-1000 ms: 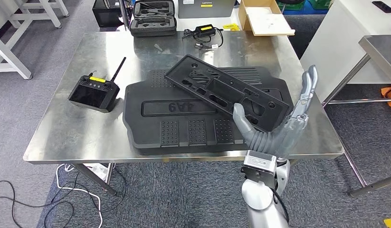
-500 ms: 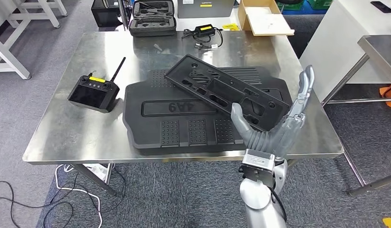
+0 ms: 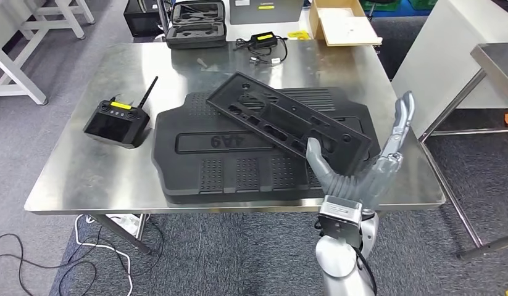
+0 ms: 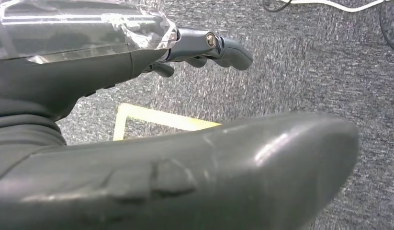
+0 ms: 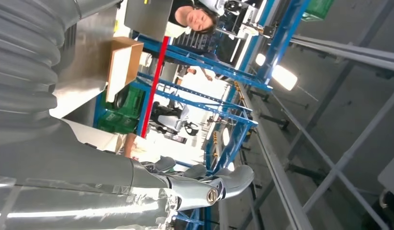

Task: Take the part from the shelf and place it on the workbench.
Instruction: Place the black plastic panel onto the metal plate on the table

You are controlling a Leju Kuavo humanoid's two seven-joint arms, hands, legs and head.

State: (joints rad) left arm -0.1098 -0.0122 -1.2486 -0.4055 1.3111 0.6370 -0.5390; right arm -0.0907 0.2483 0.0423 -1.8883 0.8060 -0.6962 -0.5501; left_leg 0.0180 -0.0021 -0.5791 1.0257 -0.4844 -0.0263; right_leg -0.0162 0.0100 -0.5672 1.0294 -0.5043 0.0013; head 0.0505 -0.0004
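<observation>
A long black panel with several cut-outs [image 3: 282, 120] lies slanted on top of a larger black moulded part [image 3: 233, 163], both on the steel workbench [image 3: 97, 182]. My right hand [image 3: 362, 169] stands upright at the bench's front right edge, palm toward the panel and fingers spread. Its thumb is close by the panel's near end and it holds nothing. The same hand [image 5: 89, 182] reaches toward the ceiling in the right wrist view. My left hand [image 4: 195, 163] hangs over grey carpet, fingers loosely extended, with nothing in it.
A black remote controller [image 3: 114, 122] with an antenna sits on the bench's left side. At the back are a black case [image 3: 195, 23], a charger with cable [image 3: 266, 44] and a cardboard box [image 3: 344, 24]. Another table [image 3: 492, 58] stands to the right. Cables [image 3: 97, 246] lie on the floor.
The whole picture has shifted slightly, so the camera moved. My right hand stays spread beside the panel, which lies still.
</observation>
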